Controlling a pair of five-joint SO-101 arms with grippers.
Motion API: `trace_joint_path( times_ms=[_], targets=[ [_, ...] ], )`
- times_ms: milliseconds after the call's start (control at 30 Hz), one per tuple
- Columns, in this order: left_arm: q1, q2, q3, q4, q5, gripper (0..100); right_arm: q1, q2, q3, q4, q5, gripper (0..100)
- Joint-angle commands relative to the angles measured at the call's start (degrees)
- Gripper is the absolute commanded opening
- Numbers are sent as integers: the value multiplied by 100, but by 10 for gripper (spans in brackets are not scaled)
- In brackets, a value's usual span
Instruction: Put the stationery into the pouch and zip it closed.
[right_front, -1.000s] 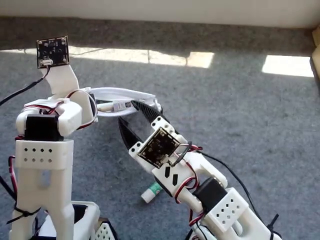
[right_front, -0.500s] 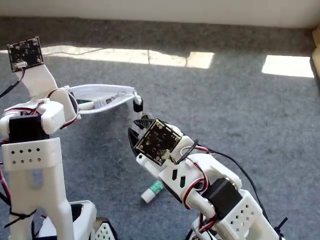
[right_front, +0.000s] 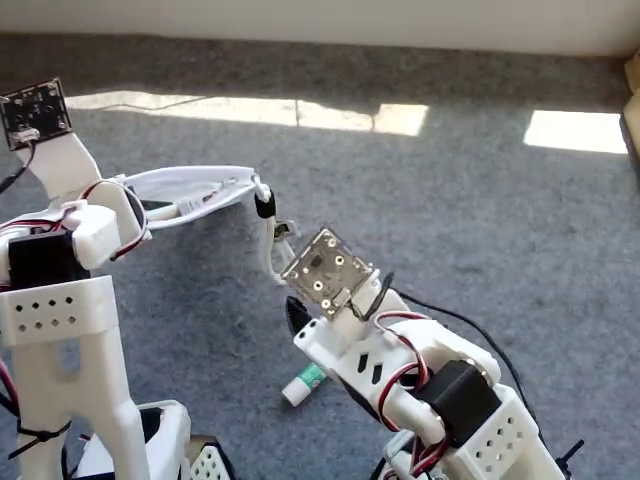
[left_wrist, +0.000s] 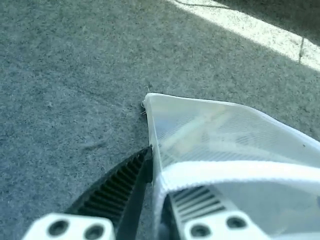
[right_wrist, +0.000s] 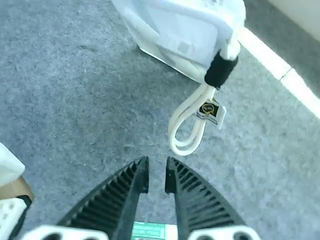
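- The left gripper (left_wrist: 150, 156) is clenched on one end of the pouch (right_front: 200, 185), with the mesh edge and its white band pinched between the ribbed black fingers.
- The pouch is white see-through mesh and stretches out from that grip above the grey carpet (right_front: 480, 220). I cannot tell whether its far corner touches the carpet.
- A long pale item (right_front: 190, 207) shows through the mesh inside the pouch; what it is cannot be made out.
- I cannot tell whether the zip is open or closed.
- A black stopper (right_front: 265, 205) sits at the pouch end away from the left gripper. A white cord loop (right_wrist: 187, 127) hangs down from it, with a small tag (right_wrist: 210, 110) beside the cord.
- The right gripper (right_wrist: 156, 167) is just past the bottom of that loop and apart from it. It is released, its jaws a narrow slit apart and grasping nothing.
- A small white and green stick (right_front: 303, 383) lies on the carpet outside the pouch, on the near side of the right gripper and well apart from the pouch.
- Sunlit patches (right_front: 575, 130) cross the carpet beyond the pouch.
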Motion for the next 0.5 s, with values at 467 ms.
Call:
trace_joint_path(
  times_ms=[467],
  targets=[
    [-57,-198,-48,-53,-26,7,84,-22,1007,119,-3622,198]
  ],
)
